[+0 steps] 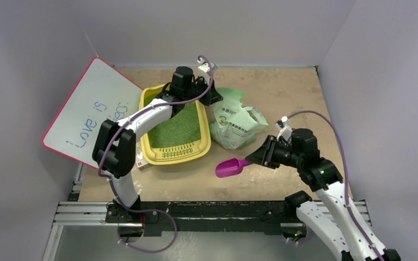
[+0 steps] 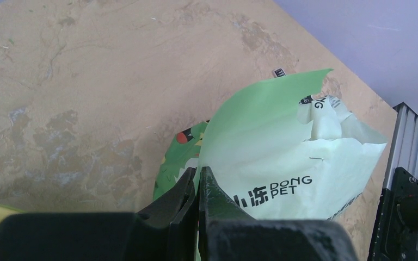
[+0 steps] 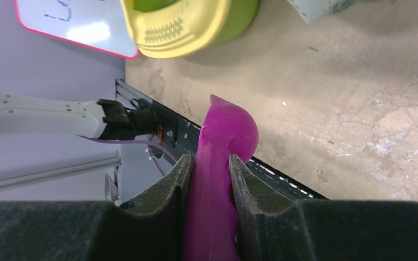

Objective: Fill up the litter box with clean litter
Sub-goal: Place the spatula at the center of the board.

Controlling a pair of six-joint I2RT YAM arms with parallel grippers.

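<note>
Left fingers pinch the bag beside the litter box; right fingers grip the scoop nearby.

The litter box is a yellow rectangular tray with rounded corners and a raised rim. It rests flat on the table, at 9 o'clock from table centre, with the slotted grate strip at its 6 o'clock end. The clean litter, fine green granules, covers its floor; the 12 o'clock end is partly hidden.

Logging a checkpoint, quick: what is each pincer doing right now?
Left pincer: closed, pinching an edge of the litter bag.
Right pincer: closed on the handle of the purple scoop.
</note>
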